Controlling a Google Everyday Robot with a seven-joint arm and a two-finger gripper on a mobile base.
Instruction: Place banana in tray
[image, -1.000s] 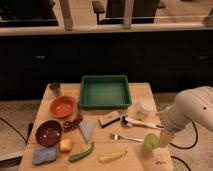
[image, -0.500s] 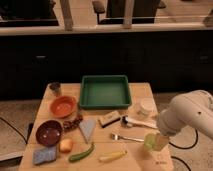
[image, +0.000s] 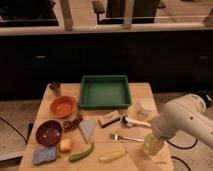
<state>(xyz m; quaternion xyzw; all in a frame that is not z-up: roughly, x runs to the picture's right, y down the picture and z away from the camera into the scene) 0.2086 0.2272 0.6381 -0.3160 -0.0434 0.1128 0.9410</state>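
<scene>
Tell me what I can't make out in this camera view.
Camera view:
- The gripper, at the table's front right: hides whatever lies beneath.
- The arm: cut off by the right edge.
- The table's right edge: partly hidden behind the arm.
- Dark item near the fork: too small to name.

One tray, one banana, two bowls, one fork, perhaps one apple.

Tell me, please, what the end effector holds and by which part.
It cannot be told. The end effector hangs at the table's front right, by a pale green thing; the banana lies apart, untouched.
</scene>
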